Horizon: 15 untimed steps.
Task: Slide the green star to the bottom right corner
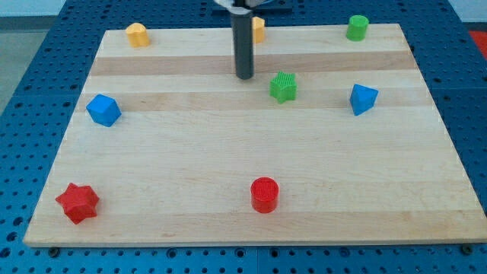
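The green star (283, 87) lies on the wooden board (251, 144), right of centre in the upper half. My tip (244, 77) stands on the board just to the star's upper left, a short gap apart from it. The rod rises from there out of the view's top. The board's bottom right corner (473, 237) lies far from the star, down and to the right.
A blue triangular block (363, 99) lies right of the star. A green cylinder (358, 27) is at the top right. A yellow block (258, 29) sits behind the rod, another yellow block (137, 35) at top left. Blue block (103, 110) at left, red star (77, 202) bottom left, red cylinder (265, 195) bottom centre.
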### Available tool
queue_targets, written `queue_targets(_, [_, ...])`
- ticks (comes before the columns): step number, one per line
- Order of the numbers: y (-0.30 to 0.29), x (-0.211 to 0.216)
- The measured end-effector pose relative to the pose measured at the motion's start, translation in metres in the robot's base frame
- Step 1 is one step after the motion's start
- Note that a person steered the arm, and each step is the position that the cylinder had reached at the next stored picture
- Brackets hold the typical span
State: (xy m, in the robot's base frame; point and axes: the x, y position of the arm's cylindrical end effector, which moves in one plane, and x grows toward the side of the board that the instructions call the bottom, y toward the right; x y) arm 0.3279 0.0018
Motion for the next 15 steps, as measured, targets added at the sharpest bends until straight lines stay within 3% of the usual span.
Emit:
queue_targets(3, [0.037,0.065])
queue_targets(5, [0.038,0.017])
queue_targets(6, [0.069,0.019])
queue_targets(9, [0.092,0.109])
queue_targets(11, [0.051,0.076])
queue_targets(12, [0.044,0.102])
queue_targets(14, [0.105,0.172])
queue_targets(15, [0.124,0.185])
